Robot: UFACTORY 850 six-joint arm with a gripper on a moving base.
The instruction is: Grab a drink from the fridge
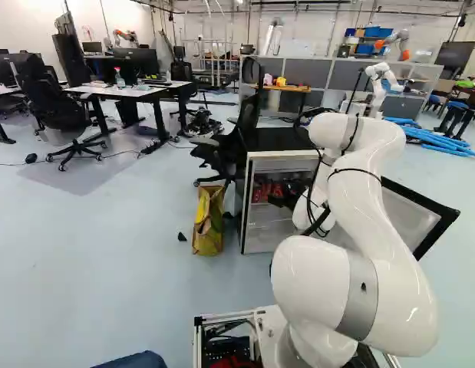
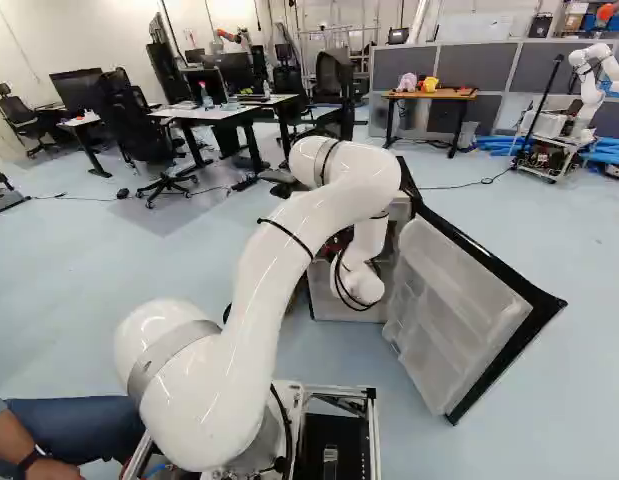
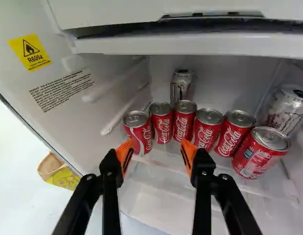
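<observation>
We hold our gripper [image 3: 156, 153] open, probably to straddle a red soda can [image 3: 161, 125] at its twelve o'clock.

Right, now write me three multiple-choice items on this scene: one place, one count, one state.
1. Where does the yellow bag stand?
A. On a desk
B. On the floor beside the fridge
C. On the fridge

2. How many red cans are in the fridge?
A. Three
B. Four
C. Six

3. How is the gripper?
A. Open
B. Shut on a can
C. Shut, empty

1 B: the left base view shows it by the fridge's side.
2 C: the wrist view shows six.
3 A: its orange pads stand wide apart.
</observation>
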